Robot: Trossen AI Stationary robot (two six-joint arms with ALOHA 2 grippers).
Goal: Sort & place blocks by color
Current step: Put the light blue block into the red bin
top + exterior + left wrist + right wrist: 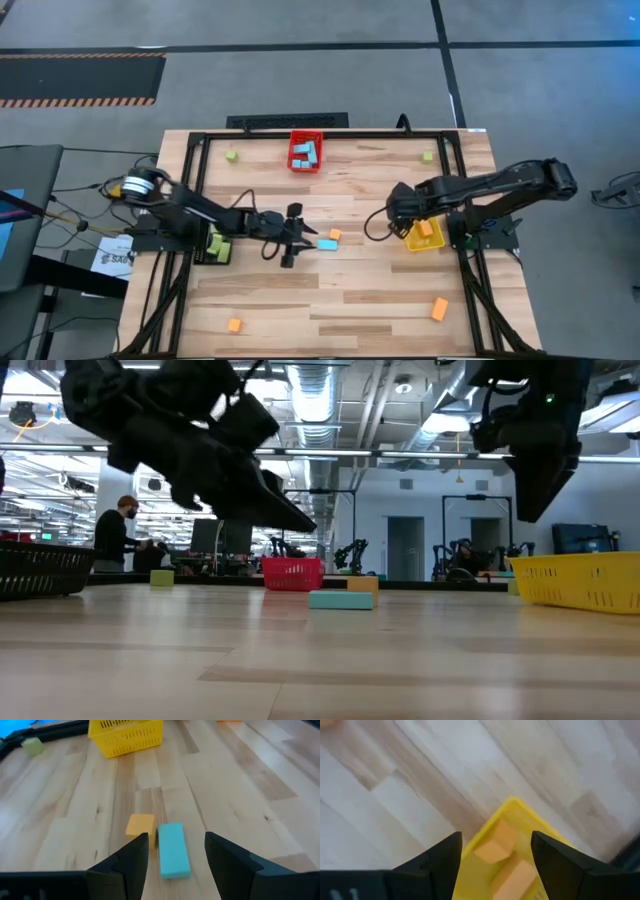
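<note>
A: Where's the left gripper (174,855)?

B: Mid-table, fingers spread and empty, lined up on the blue bar (173,850). An orange cube (139,826) sits just beside that bar, near one finger.

A: And the right gripper (496,851)?

B: Above a corner of the yellow bin (424,237), fingers apart, nothing between them. Two orange blocks (496,842) lie in the bin beneath it.

A: The other blocks?

B: Blue ones are in the red bin (305,151). Green cubes sit at the far corners (231,156), two orange ones at the near edge (439,309), and green ones in the black bin (214,245) under the left arm.

A: What could go wrong?

B: I'd worry about the left grasp. The cube is so close that a finger coming down may land on it or shove it, or pinch both at once. The bar could also twist if the fingers close off-centre
</note>
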